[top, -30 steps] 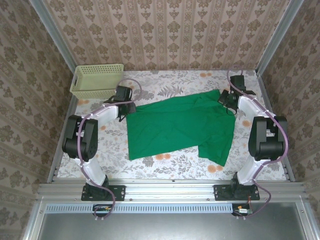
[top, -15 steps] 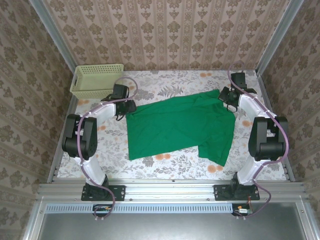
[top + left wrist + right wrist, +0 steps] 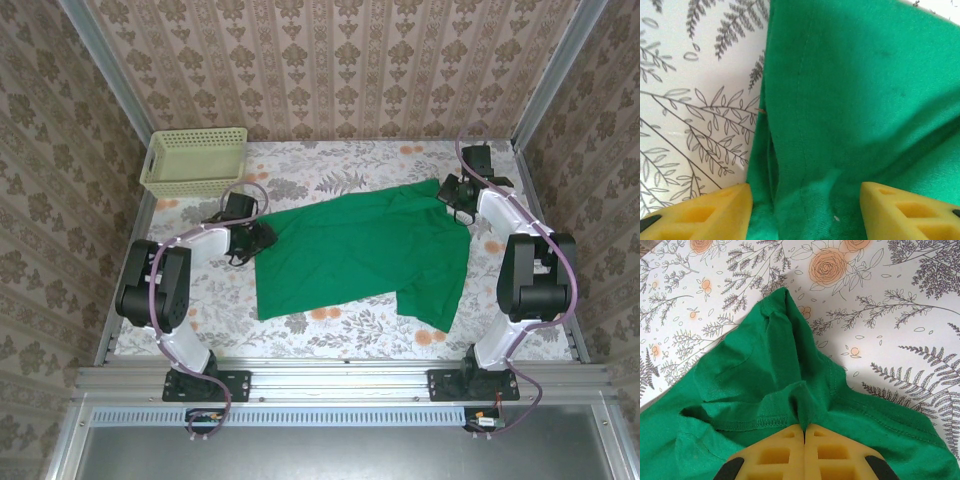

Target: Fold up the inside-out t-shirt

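Your left gripper point(image 3: 805, 202) stands spread over the green t-shirt point(image 3: 360, 250) at its 9 o'clock edge. Your right gripper point(image 3: 804, 432) pinches a fold at 2 o'clock. The shirt lies in the middle of the table point(image 3: 330, 165), with its long axis from 9 to 3.

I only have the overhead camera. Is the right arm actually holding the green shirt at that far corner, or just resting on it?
Observer: It is holding. The right fingers are shut together on a pinched-up fold of the shirt.
Operator: And the left side?
Observer: The left fingers stand wide apart, with the shirt's edge lying between them, not pinched.
Operator: Any seams showing near the right grip?
Observer: Yes, a line of hem stitching runs across the cloth just in front of the right fingers.
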{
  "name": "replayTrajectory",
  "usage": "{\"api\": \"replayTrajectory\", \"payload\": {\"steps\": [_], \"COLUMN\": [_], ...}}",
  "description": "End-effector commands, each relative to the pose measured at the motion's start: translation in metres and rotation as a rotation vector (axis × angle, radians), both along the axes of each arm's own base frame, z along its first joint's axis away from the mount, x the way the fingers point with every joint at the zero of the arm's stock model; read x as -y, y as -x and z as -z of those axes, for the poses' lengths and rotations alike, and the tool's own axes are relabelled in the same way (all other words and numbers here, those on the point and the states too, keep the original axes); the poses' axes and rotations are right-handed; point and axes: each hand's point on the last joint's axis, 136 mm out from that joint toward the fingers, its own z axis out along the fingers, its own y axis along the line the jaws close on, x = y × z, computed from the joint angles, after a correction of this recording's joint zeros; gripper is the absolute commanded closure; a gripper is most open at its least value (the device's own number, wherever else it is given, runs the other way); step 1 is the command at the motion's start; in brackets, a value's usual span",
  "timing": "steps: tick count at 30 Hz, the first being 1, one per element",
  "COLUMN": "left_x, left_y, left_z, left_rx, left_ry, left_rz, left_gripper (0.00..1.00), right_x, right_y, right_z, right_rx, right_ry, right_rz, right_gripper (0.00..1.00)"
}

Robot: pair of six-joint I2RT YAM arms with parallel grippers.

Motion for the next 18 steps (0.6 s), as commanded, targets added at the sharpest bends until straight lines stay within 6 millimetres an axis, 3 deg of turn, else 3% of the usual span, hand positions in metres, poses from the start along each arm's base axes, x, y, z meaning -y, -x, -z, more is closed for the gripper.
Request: {"api": "replayTrajectory", "payload": {"steps": [1,10,18], "left_x": [0.017,0.017,0.001], "left_y": [-0.005,-0.009,0.009], "left_z": [-0.012,-0.018,-0.024], "left_rx": [0.033,0.047,0.004], "left_ry": [0.117,0.118,0.019], "left_rz": [-0.024,-0.025,-0.066], "left_gripper": [0.41,0.62,0.47], "right_x": [0.003,0.003,0.006], "right_y": [0.007,0.006,0.01], "right_z": [-0.01,-0.01,-0.013], "right_rx": [0.007,0.005,-0.002], "right_ry": [-0.002,-0.003,0.01], "right_rz": [0.012,0.008,0.018], "right_gripper": [1.0,1.0,1.0]}}
